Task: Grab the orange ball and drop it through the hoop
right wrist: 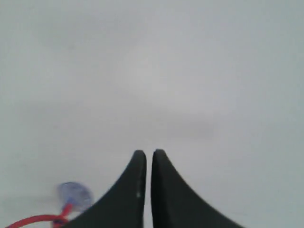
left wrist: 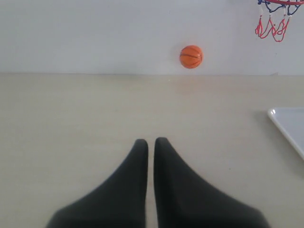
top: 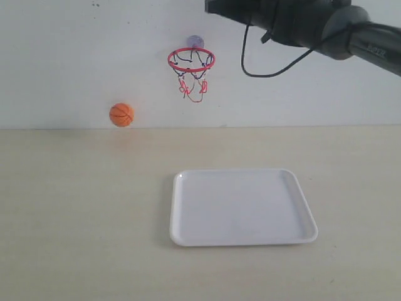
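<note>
There was one orange ball (top: pixel 121 115), one hoop (top: pixel 191 61), one white tray (top: pixel 243 207) and two grippers. The ball showed against the wall at the table's far edge, left of the middle, seemingly a little above the tabletop; whether it touched the table could not be told. The hoop hung on the wall above the far edge, near the middle, its net dangling. The tray lay flat between the table's middle and near edge, showing only its bare surface, well apart from the ball. The left gripper (left wrist: pixel 147 141) hovered low over the table, fingers (left wrist: pixel 133 185) pressed nearly together around nothing. The right gripper (right wrist: pixel 145 153) was raised beside the hoop, its fingers (right wrist: pixel 128 190) likewise together.
</note>
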`<action>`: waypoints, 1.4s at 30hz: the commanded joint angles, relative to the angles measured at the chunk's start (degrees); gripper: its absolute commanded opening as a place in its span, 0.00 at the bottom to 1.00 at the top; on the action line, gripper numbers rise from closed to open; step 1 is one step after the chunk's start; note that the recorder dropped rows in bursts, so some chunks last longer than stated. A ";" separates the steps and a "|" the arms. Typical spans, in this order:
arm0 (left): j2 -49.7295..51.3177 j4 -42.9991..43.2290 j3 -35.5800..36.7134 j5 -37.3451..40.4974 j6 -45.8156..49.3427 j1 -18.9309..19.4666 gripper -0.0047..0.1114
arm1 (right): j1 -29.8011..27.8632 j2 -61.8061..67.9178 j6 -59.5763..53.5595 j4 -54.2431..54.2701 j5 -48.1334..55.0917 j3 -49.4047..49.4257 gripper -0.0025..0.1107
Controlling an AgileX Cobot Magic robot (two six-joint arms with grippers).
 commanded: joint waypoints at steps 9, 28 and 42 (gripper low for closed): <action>-0.15 -0.53 0.14 -0.23 0.26 0.18 0.08 | 0.01 -6.10 -4.26 0.35 -21.37 19.51 0.02; -0.15 -0.53 0.14 -0.23 0.26 0.18 0.08 | 0.01 -28.34 2.92 0.35 9.39 59.05 0.02; -0.15 -0.53 0.14 -0.23 0.26 0.18 0.08 | 0.01 -29.54 8.74 0.35 19.34 73.24 0.02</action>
